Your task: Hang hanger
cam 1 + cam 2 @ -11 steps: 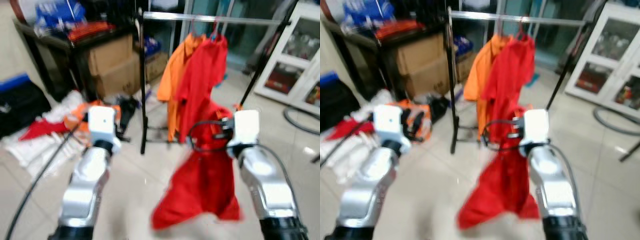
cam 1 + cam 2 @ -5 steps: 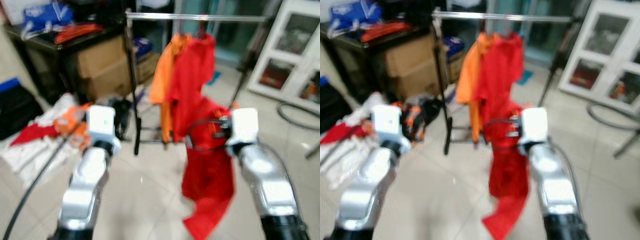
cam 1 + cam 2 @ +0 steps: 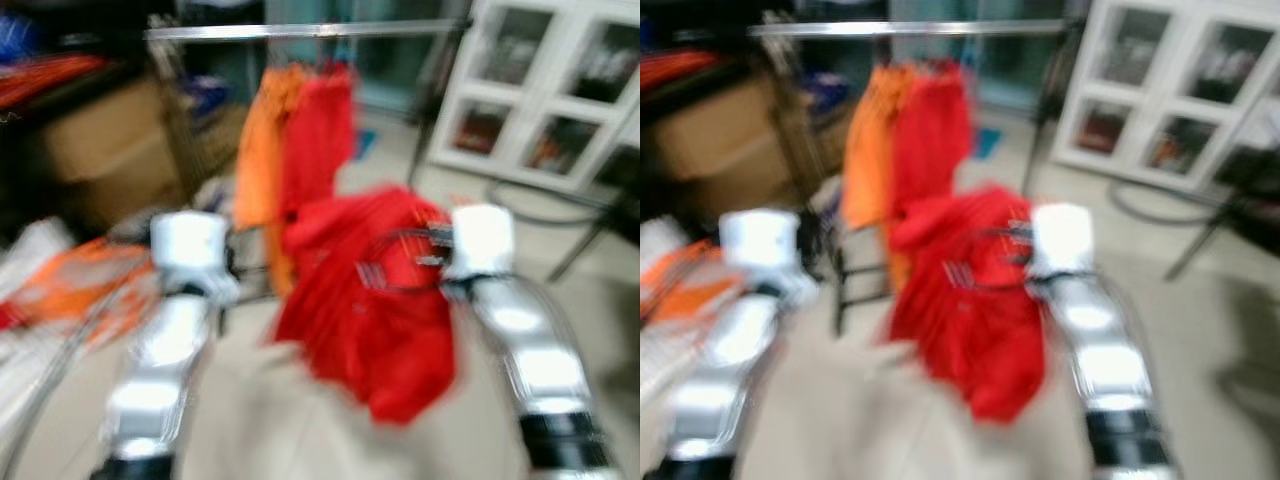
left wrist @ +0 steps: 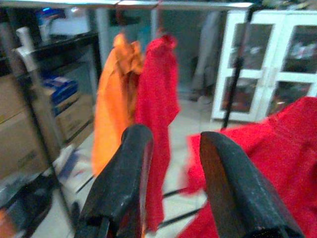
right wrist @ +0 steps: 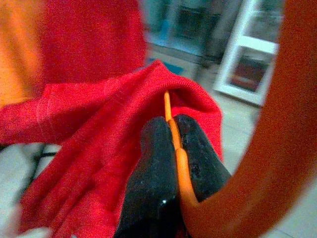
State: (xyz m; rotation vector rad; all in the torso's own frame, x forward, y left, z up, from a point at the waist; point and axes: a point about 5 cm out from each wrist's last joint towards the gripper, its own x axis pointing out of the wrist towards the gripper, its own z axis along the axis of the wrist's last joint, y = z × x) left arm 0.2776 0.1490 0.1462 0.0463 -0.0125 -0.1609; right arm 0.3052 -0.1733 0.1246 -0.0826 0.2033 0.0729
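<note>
My right pincer [image 5: 171, 148] is black, clamping an orange hanger [image 5: 174, 144] carrying a plain red shirt [image 3: 375, 310]. The rail [image 3: 300, 31] is silver, bearing one orange shirt [image 3: 262, 165] and one red shirt.

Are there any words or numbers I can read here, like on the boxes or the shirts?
None can be read.
Cardboard boxes: no print can be made out, too blurred.
Red shirt on the orange hanger in the right end effector: no lettering shows.
Blue pack on the shelf: markings too blurred.

rail [image 3: 300, 31]: bare right part | blocked: orange shirt [image 3: 262, 150], red shirt [image 3: 318, 140]
</note>
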